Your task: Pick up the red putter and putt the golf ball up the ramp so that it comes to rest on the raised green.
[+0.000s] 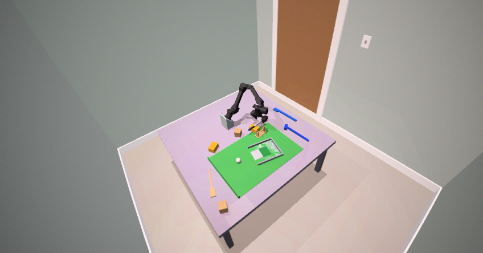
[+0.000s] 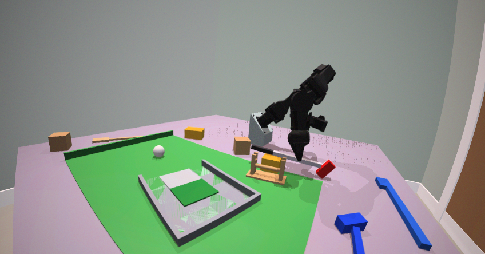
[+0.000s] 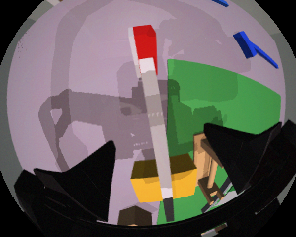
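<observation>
The red putter (image 2: 325, 169) (image 3: 145, 41) lies tilted, its black grip raised over a yellow block (image 2: 271, 162) (image 3: 185, 187) and its red head low near the table. My gripper (image 2: 299, 157) (image 3: 160, 137) is open and empty, pointing down over the shaft; in the wrist view the shaft runs between the fingers. Whether the fingertips are level with the shaft is unclear. The white golf ball (image 1: 238, 160) (image 2: 158, 151) sits on the green mat (image 1: 233, 180) (image 2: 102, 176), before the white ramp (image 1: 256, 154) (image 2: 181, 177). The raised green (image 1: 264, 151) (image 2: 194, 191) holds no ball.
A small wooden rack (image 2: 267, 175) (image 3: 199, 153) stands close to the yellow block. A wooden cube (image 1: 237, 132) (image 2: 242, 146) is near the grip. Grey walls (image 2: 217, 219) border the raised green. Two blue clubs (image 1: 297, 134) (image 1: 286, 114) lie to the right of the mat.
</observation>
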Tool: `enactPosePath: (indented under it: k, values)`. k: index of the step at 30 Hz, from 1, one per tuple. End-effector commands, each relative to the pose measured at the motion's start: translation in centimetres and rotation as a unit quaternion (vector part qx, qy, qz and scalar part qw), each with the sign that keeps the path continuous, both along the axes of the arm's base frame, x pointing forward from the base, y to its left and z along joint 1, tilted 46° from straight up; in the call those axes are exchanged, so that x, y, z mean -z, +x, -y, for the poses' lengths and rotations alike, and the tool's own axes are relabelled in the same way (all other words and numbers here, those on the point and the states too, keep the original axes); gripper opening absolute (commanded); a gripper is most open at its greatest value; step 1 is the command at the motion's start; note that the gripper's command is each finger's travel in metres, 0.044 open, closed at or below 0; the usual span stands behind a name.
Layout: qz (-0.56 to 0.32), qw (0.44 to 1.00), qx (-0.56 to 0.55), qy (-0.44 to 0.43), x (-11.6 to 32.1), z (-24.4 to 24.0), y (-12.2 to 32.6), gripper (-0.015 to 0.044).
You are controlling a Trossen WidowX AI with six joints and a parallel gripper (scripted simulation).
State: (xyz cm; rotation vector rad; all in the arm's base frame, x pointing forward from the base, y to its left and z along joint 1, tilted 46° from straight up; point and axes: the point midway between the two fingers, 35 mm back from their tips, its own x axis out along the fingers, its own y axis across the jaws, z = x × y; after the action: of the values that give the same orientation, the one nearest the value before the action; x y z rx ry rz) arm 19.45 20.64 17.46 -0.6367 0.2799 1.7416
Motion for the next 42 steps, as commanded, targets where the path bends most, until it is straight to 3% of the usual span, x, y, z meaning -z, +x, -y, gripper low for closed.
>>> enactPosePath:
  k: [1,27,42]
  values:
    - [-0.003,1.0,0.002,-0.003,0.8,-0.6,-0.1,0.044]
    - [-0.003,1.0,0.002,-0.001,3.3,-3.3,-0.6,0.044]
    - [0.0,1.0,-0.001,0.002,3.0,-3.2,-0.5,0.0046]
